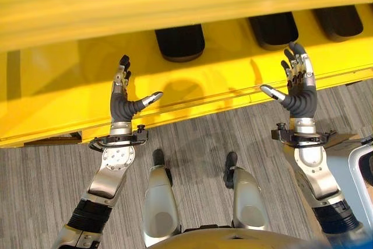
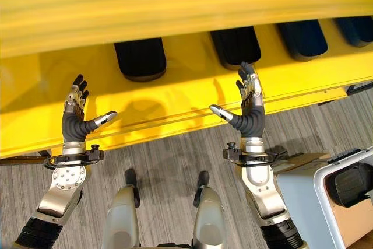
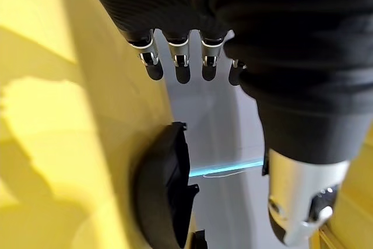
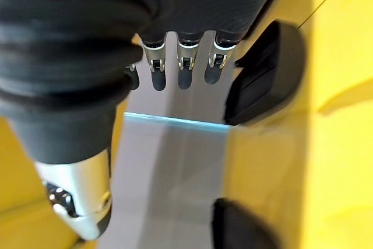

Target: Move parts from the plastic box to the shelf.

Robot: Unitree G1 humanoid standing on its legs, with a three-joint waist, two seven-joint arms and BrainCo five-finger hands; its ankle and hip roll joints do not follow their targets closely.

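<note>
Both hands empty: left hand (image 1: pixel 120 102) and right hand (image 1: pixel 298 88) raised, fingers spread, at near edge of yellow shelf (image 1: pixel 52 80). At least four black parts (image 1: pixel 180 42) already on shelf. Plastic box (image 2: pixel 326 193) near right, part inside. Judged between loads; you turn right and reach into box next.
</note>
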